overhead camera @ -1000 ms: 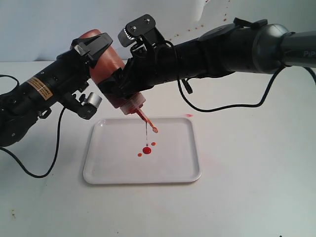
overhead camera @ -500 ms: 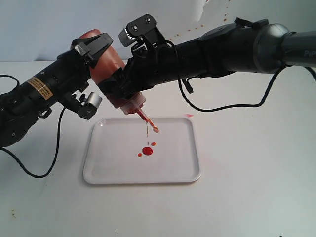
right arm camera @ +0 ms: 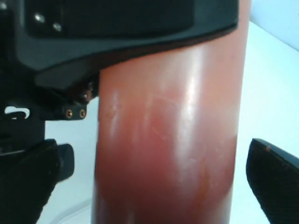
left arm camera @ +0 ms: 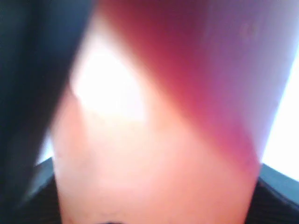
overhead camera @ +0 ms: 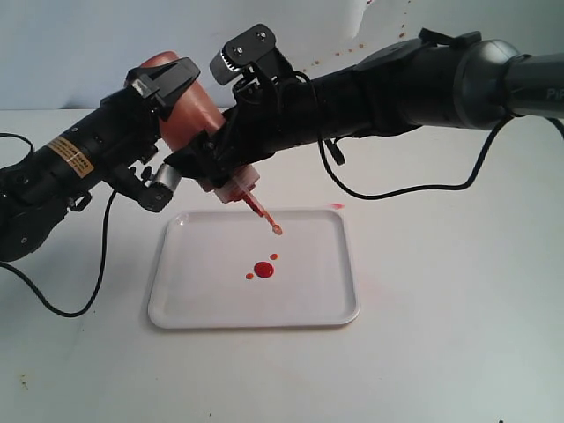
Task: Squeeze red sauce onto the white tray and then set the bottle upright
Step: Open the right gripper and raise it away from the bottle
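The bottle (overhead camera: pixel 182 119) hangs tilted over the white tray (overhead camera: pixel 308 300), its red nozzle (overhead camera: pixel 258 210) pointing down. My left gripper (overhead camera: pixel 167 132) is shut on the bottle's raised base end, and the bottle (left arm camera: pixel 154 154) fills the left wrist view. Lower on the body, my right gripper (overhead camera: pixel 216 110) straddles the bottle (right arm camera: pixel 168 140) with its jaws open. In the right wrist view both black fingers (right arm camera: pixel 275 182) of the gripper (right arm camera: pixel 152 182) stand clear of the bottle wall. A round blob of red sauce (overhead camera: pixel 263 270) with small drops beside it lies on the tray.
The tray rests on a white table (overhead camera: pixel 458 335). Black cables (overhead camera: pixel 53 300) trail from both arms across the table. A small red smear (overhead camera: pixel 337 206) marks the table just behind the tray's far right corner.
My right gripper's jaws have spread apart off the bottle. The thin thread of sauce under the nozzle is gone. The left arm has held still.
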Available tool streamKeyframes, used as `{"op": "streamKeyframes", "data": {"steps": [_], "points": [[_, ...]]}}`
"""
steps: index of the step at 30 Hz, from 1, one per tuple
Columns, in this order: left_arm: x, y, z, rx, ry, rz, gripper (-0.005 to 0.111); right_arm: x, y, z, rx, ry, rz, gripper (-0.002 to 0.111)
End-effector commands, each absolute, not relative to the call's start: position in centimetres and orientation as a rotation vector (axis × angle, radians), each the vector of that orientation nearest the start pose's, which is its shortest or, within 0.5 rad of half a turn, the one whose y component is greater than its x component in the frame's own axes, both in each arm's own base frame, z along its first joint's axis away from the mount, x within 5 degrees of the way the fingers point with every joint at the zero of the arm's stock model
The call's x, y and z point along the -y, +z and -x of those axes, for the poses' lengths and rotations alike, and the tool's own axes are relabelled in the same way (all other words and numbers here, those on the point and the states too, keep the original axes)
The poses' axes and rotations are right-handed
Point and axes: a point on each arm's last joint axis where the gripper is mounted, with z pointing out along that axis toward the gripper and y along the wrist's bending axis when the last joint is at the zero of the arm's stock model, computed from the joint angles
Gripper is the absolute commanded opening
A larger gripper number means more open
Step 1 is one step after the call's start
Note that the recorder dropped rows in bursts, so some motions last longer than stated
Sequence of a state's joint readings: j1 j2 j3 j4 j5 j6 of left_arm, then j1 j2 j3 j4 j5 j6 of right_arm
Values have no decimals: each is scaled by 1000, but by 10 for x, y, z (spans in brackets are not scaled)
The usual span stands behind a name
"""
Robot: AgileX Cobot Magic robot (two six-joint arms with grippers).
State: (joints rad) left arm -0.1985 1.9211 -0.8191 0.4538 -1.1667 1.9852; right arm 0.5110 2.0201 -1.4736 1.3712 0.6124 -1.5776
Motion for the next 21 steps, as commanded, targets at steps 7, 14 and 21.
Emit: {"op": "streamKeyframes", "data": {"steps": [7,14,21], "points": [[109,194,-354,-263,1301,-1502,0,-258,268,-361,-1737,690,1180,105],[109,194,-354,-263,1301,-1502,0,-241,291,-350,-1792,501,1270,105],[108,192,-354,-274,1293,-1523,0,-220,313,-337,-1920,345,1259,105]]}}
